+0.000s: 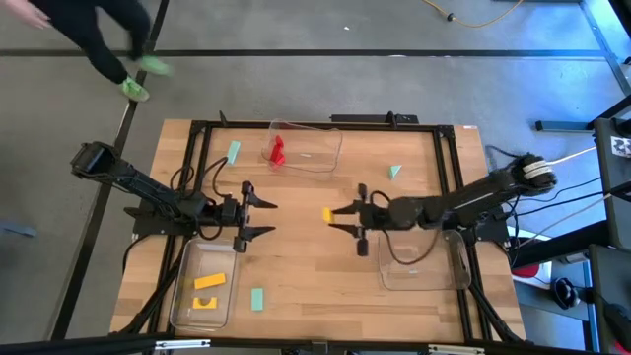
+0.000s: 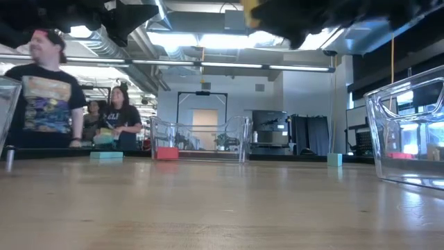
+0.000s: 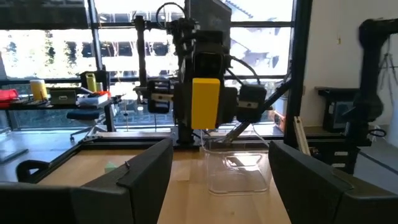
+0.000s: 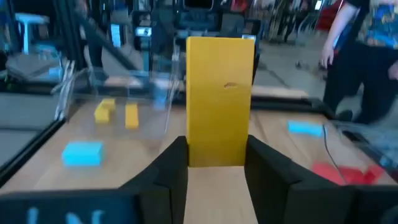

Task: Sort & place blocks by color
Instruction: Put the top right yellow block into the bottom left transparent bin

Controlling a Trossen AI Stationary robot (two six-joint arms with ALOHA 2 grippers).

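My right gripper [image 1: 338,215] hangs over the table's middle, shut on a yellow bar [image 1: 327,214], which also shows in the left wrist view [image 3: 205,102]. My left gripper [image 1: 264,219] faces it from the left, open and empty, its fingers [image 3: 146,168] spread wide. Two yellow blocks [image 1: 208,290] lie in the near-left tray [image 1: 181,264]. Red blocks [image 1: 278,150] sit in the far tray [image 1: 330,153]. Teal blocks lie flat on the table at far left [image 1: 234,151], far right [image 1: 394,171] and near left [image 1: 257,299]. My right gripper pinches the yellow bar [image 4: 219,99] between its two fingers [image 4: 171,168], by the bar's lower part [image 4: 217,152]. The fingers come level from the table's right. The bar stands upright and is lifted clear of the table, most of it rising above the fingers.
A third clear tray [image 1: 446,271] sits near right, under my right arm. People stand in the room beyond the table [image 2: 43,90], and one walks past the far left corner [image 1: 118,49]. Bare wood lies between the two grippers [image 1: 296,247].
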